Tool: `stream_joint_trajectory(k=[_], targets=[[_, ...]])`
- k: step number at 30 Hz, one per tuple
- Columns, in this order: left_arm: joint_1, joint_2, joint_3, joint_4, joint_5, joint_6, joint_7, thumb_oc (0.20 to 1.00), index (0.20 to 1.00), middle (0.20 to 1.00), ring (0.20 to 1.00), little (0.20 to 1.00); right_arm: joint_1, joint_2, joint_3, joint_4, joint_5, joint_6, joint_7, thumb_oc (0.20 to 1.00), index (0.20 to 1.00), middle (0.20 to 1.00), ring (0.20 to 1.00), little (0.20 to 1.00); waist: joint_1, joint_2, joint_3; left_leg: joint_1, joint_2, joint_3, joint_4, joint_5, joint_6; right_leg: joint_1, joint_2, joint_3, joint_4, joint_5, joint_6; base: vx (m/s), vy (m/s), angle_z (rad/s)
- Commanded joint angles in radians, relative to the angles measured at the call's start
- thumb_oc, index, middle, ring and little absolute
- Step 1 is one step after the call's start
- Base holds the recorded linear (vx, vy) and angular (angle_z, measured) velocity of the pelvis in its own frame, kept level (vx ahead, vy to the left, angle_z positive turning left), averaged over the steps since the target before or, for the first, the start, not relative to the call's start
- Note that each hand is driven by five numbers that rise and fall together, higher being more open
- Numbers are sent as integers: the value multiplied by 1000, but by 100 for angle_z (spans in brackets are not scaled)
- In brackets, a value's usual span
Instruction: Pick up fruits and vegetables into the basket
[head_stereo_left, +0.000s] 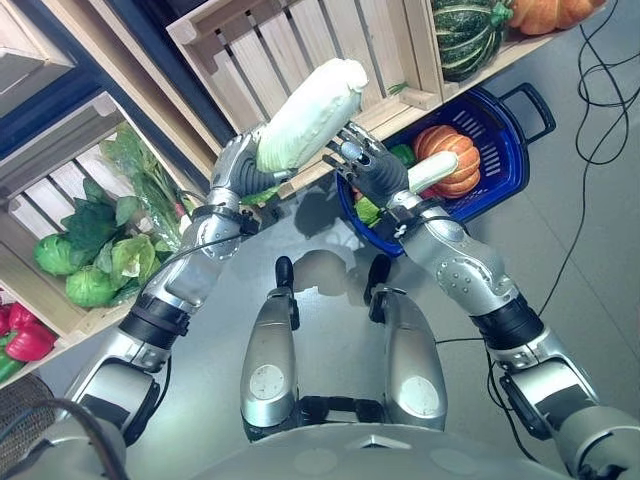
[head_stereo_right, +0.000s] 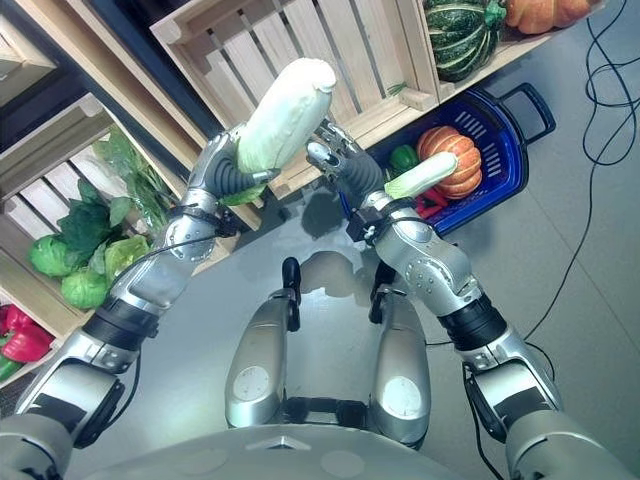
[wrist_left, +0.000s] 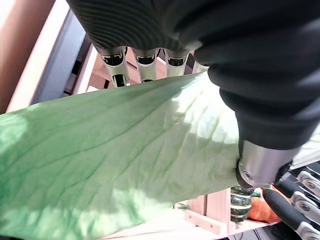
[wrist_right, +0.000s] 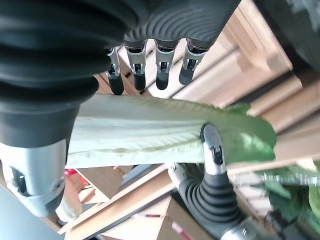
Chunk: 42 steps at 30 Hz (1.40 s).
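My left hand (head_stereo_left: 235, 172) is shut on the lower end of a long pale green cabbage (head_stereo_left: 312, 112), held up tilted in front of an empty wooden crate (head_stereo_left: 300, 45). In the left wrist view its fingers (wrist_left: 145, 57) curl over the cabbage (wrist_left: 115, 160). My right hand (head_stereo_left: 375, 175) is open close beside the cabbage, its fingers (wrist_right: 145, 70) straight just above the leaf (wrist_right: 150, 130). The blue basket (head_stereo_left: 515, 160) stands on the floor to the right, behind the right hand. It holds an orange pumpkin (head_stereo_left: 452, 150), a green pepper (head_stereo_left: 402, 155) and a pale long vegetable (head_stereo_left: 437, 170).
Wooden crates line the left and back. One at the left holds leafy greens (head_stereo_left: 90, 250), and red peppers (head_stereo_left: 25, 335) lie below it. A dark green squash (head_stereo_left: 465, 35) and an orange pumpkin (head_stereo_left: 555, 12) sit on the shelf behind the basket. Grey floor lies to the right.
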Motion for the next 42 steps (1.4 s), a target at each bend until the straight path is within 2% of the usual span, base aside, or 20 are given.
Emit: stream_joint_trajectory(k=[1,5,11,16,19,24,30,33,36,37,38,40,42], targets=[[-43,31,-62,-107,91,-1,-1,200,200,200,200,200,-70,120,72,-90,78,-68,131,1000,1000,1000,1000,1000,2,-41,-68,-3,-65,54,15,-58,87,83,-14,48,-70,-33,86,0,-20,13],[-55,48,-74,-82,139,30,48,200,200,200,200,200,-89,145,74,-64,119,-112,122,1000,1000,1000,1000,1000,11,-41,-77,-4,-67,47,7,-50,86,88,-18,42,-85,-22,88,1,-7,12],[-61,77,-89,-52,219,87,58,200,200,200,200,200,-105,148,65,-39,118,-125,81,1000,1000,1000,1000,1000,18,-43,-82,0,-69,42,1,-53,86,94,-21,40,-94,-20,92,-3,2,6],[-66,95,-119,-29,309,128,50,200,200,200,200,200,-131,110,68,-4,-111,-127,-64,1000,1000,1000,1000,1000,14,-45,-82,4,-68,45,-5,-53,85,98,-20,40,-102,-17,92,0,0,0],[-67,96,-133,-23,334,164,55,200,200,200,200,200,-156,61,60,25,-328,-76,-205,1000,1000,1000,1000,1000,5,-45,-78,3,-66,48,-7,-54,85,94,-18,44,-101,-17,91,-24,46,0],[-61,75,-139,3,301,233,71,200,200,200,200,200,-156,-1,18,69,-520,-47,-335,1000,1000,1000,1000,1000,-24,-43,-66,9,-61,60,-10,-61,86,90,-12,56,-99,-21,89,-30,72,-3],[-58,35,-142,40,255,261,145,200,200,200,200,200,-137,-13,-23,27,-643,-83,-321,1000,1000,1000,1000,1000,-53,-34,-54,5,-58,72,-6,-68,85,72,-13,70,-84,-28,91,-31,82,-14],[-64,25,-149,48,240,243,152,200,200,200,200,200,-147,-11,-18,16,-625,-96,-300,1000,1000,1000,1000,1000,-54,-33,-52,4,-59,75,-2,-70,86,67,-15,71,-80,-30,91,-17,16,-6],[-69,7,-164,57,223,224,147,200,200,200,200,200,-165,7,-4,1,-523,-98,-254,1000,1000,1000,1000,1000,-50,-33,-53,5,-60,77,1,-73,85,72,-17,69,-82,-31,88,0,0,0],[-71,1,-171,62,220,219,156,200,200,200,200,200,-170,14,4,2,-485,-89,-242,1000,1000,1000,1000,1000,-48,-33,-53,5,-61,77,3,-73,85,73,-17,69,-83,-30,88,0,0,0],[-79,-13,-188,70,215,212,169,200,200,200,200,200,-183,37,25,8,-364,-35,-207,1000,1000,1000,1000,1000,-42,-34,-55,4,-63,76,7,-74,85,76,-18,68,-83,-31,86,0,0,0],[-82,-22,-198,75,208,203,174,200,200,200,200,200,-193,52,44,22,-306,-11,-198,1000,1000,1000,1000,1000,-35,-36,-56,3,-62,76,12,-75,85,78,-20,66,-81,-32,84,4,-15,0],[-80,-30,-205,77,201,202,176,200,200,200,200,200,-198,59,56,31,-293,-24,-206,1000,1000,1000,1000,1000,-28,-38,-57,4,-60,75,14,-76,85,81,-21,62,-80,-33,83,15,-45,1]])
